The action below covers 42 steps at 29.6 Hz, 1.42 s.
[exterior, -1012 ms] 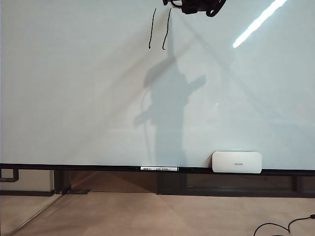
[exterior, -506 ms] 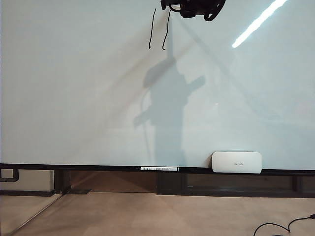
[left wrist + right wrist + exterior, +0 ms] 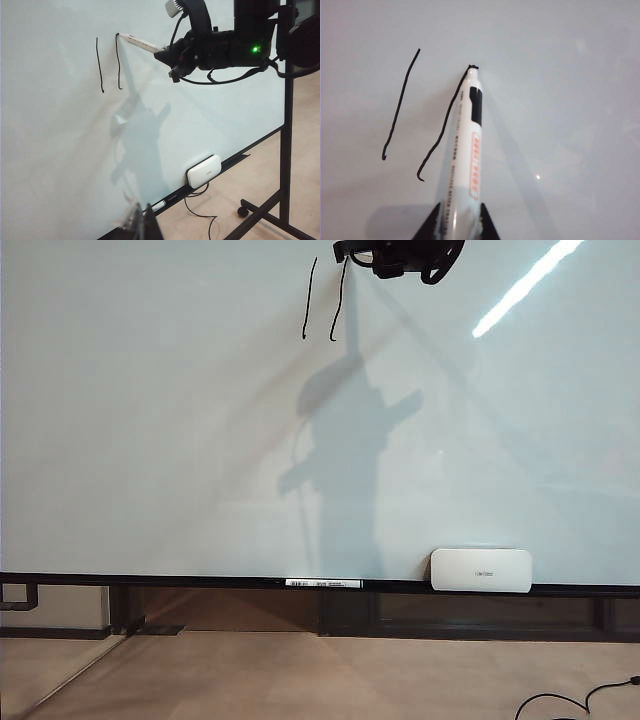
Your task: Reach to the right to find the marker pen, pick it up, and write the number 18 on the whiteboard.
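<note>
We see the marker pen (image 3: 466,150) clamped in the right gripper (image 3: 172,60), its tip touching the whiteboard (image 3: 150,440) at the top of the second of two strokes (image 3: 338,300). Since a second ago, little has changed. An eraser (image 3: 481,570) sits on the lower rail (image 3: 200,581). The left gripper is shut and empty.

Marker pen (image 3: 467,150): white barrel, black tip touching the whiteboard (image 3: 150,460). Two thin black near-vertical strokes (image 3: 308,300) are drawn high on the board.
</note>
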### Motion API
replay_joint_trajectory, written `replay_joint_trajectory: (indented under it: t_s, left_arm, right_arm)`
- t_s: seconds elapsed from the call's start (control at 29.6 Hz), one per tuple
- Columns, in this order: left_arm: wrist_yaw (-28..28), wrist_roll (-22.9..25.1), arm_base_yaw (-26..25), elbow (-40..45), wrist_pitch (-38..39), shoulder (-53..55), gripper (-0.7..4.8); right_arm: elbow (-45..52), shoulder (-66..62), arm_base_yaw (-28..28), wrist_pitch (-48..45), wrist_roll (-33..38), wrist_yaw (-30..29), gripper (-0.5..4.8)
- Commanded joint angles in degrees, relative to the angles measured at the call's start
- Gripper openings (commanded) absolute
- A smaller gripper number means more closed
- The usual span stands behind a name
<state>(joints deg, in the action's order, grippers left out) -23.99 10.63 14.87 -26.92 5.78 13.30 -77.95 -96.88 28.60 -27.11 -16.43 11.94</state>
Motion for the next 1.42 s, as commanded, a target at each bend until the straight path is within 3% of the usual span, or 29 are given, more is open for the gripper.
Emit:
replay_joint_trajectory:
  t_s: [0.03,0.94,1.42]
  left_arm:
    - [-0.28,0.07,0.02,-0.22,-0.7,-0.04,-0.05]
    - [-0.28,1.03,0.02,-0.22,-0.68,-0.07,-0.05]
    - [-0.26,1.38,0.02,-0.22,-0.72,-0.07,-0.05]
  right_arm:
    - [-0.37,0.31,0.07,-1.16,-0.13,0.42,-0.02]
    - [-0.35,0.46,0.07,1.62,-1.62,15.21,-0.02]
    - [0.33,0.35,-0.04,11.54,1.44,13.35,-0.01]
